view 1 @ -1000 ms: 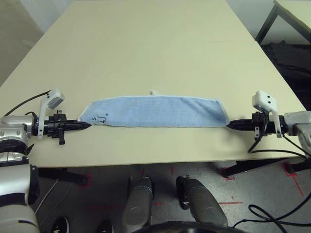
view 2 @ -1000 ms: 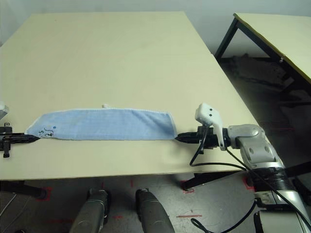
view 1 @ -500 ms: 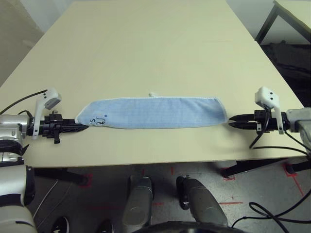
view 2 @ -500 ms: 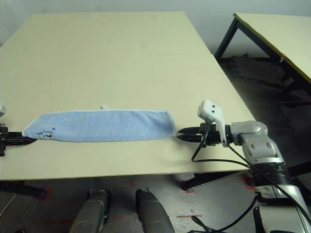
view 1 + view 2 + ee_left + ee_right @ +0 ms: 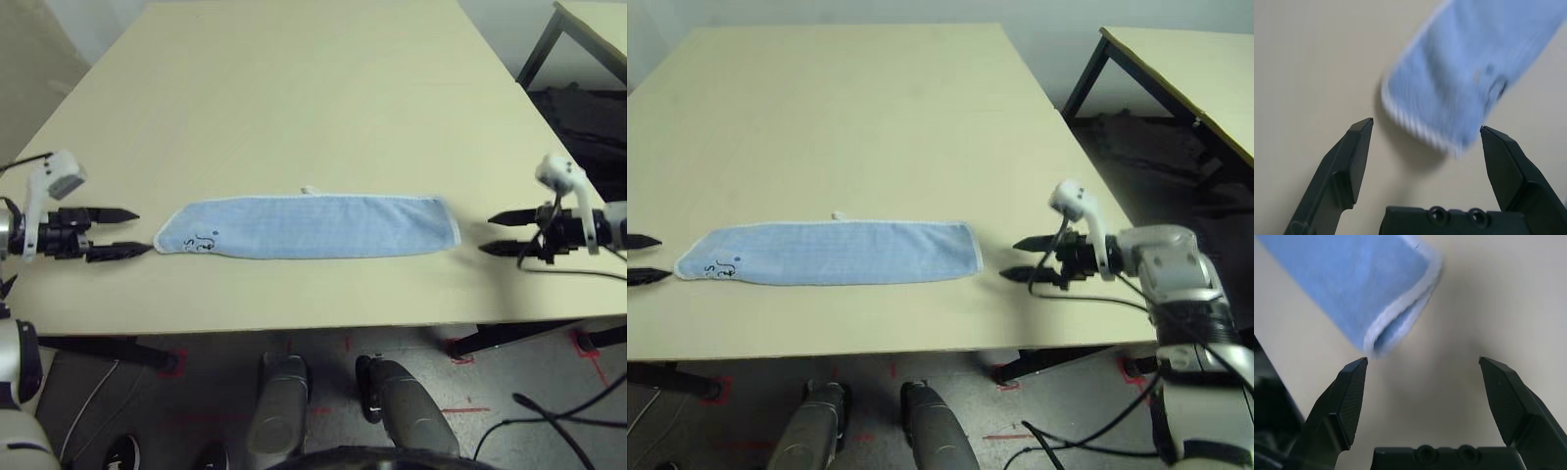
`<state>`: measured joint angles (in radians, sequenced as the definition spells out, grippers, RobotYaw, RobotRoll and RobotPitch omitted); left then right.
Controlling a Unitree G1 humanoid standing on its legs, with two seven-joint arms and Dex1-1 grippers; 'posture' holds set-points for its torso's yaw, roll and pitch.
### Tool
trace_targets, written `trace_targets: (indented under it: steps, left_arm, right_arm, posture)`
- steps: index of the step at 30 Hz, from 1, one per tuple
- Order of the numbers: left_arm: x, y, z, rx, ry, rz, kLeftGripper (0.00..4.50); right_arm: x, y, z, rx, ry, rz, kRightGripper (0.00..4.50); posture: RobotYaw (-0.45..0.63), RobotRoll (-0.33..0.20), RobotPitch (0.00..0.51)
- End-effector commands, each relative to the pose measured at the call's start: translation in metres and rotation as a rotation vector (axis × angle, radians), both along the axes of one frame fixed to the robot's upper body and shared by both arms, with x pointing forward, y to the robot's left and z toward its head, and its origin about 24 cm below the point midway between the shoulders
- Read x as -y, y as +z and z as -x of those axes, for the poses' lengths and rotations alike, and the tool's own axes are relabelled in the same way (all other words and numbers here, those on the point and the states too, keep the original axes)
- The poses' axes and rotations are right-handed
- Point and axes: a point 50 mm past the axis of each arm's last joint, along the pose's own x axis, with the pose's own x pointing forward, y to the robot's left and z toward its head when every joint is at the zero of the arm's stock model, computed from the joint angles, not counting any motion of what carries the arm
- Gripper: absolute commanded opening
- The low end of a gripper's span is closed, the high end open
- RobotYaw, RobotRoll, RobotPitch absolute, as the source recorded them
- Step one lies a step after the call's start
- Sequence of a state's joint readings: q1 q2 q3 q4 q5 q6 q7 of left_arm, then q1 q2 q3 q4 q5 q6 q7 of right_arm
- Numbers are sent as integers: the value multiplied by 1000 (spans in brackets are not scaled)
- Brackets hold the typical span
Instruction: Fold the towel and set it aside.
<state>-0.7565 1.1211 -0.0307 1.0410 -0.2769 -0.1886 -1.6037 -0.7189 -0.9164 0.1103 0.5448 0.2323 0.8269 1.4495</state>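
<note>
The towel [image 5: 309, 226] lies flat on the table [image 5: 294, 98] as a long light-blue strip with white edging, folded lengthwise, a small white loop on its far edge and a dark embroidered mark near its left end. My left gripper [image 5: 125, 232] stands open a short way off the towel's left end, touching nothing. My right gripper [image 5: 502, 234] stands open off the towel's right end, also apart from it. In the wrist views the towel's left end [image 5: 1464, 83] and its doubled right end [image 5: 1386, 303] lie beyond the spread black fingers.
The pale table stretches far behind the towel. Its front edge runs just below the towel. A second table [image 5: 1185, 59] with dark legs stands at the right, across a gap.
Both grippers have opened, let go of the towel's ends and drawn outward, left to the left and right to the right. The towel now lies free on the table.
</note>
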Motion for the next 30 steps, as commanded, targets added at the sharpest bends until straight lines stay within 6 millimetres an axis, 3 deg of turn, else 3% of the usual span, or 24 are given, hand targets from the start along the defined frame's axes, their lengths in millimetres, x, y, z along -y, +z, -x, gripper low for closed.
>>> trace_targets:
  steps: [1, 6, 12, 30]
  left_arm:
    - [13, 5, 0, 63, -127, -14, 4483]
    - [20, 6, 1, 99, -191, 15, 4483]
    - [20, 2, 3, 99, -204, 43, 4483]
    - [19, 2, 5, 116, -203, 53, 4483]
  right_arm:
    - [-6, -9, 2, -201, -89, -92, 4500]
    - [-12, -11, 1, -385, -154, -184, 4500]
    - [-21, -10, -4, -483, -200, -296, 4500]
    - [-61, -29, -27, -460, -172, -350, 4500]
  posture:
    - [62, 0, 156]
    - [65, 0, 155]
    - [76, 0, 157]
    - [89, 0, 153]
